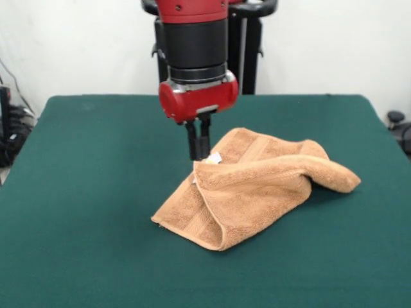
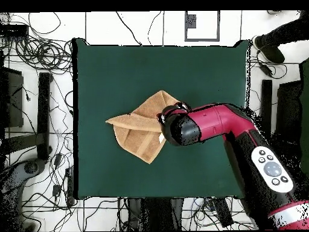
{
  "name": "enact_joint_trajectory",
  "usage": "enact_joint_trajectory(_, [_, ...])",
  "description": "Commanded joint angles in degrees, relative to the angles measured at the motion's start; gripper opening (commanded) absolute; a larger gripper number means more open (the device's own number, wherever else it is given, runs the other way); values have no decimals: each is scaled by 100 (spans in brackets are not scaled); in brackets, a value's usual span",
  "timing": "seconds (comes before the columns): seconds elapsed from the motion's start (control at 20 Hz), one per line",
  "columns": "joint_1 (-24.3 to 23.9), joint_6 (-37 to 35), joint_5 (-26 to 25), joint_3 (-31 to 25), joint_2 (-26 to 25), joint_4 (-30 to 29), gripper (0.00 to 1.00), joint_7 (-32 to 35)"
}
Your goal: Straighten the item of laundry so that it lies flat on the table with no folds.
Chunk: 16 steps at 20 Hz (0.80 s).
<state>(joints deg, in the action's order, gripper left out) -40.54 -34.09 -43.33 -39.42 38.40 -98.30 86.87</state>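
At the far left edge of the crumpled tan-orange terry towel (image 1: 257,186), I see the black gripper (image 1: 198,153) closed above it, holding nothing.

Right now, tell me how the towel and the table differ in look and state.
The towel is tan-orange and looped; the table is dark green and smooth. The towel is crumpled, one part folded over another; the table's cloth lies flat. The towel is small and sits near the middle; the table stretches far past it on every side. Both are fabric surfaces. The claw stands at the towel's far edge, by its white tag.
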Motion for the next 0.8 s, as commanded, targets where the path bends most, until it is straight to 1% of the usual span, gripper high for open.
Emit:
enact_joint_trajectory(0.05, [-139,-701,-17,-569,-183,-298,0,-1890])
enact_joint_trajectory(0.1, [-174,-676,-47,-583,-213,-305,0,-1882])
enact_joint_trajectory(0.15, [-207,-649,-95,-642,-237,-309,100,-1800])
enact_joint_trajectory(0.25, [-210,-616,32,-548,-253,-291,100,-1451])
enact_joint_trajectory(0.3, [-218,-560,0,-535,-269,-267,100,-1387])
enact_joint_trajectory(0.35, [-270,-383,-39,-623,-364,-276,100,-1400])
enact_joint_trajectory(0.4, [-261,-366,-122,-639,-412,-270,100,-1503])
enact_joint_trajectory(0.6, [-198,-377,-221,-726,-540,-298,100,-1650])
enact_joint_trajectory(0.8, [-170,-387,-232,-733,-637,-295,100,-1613])
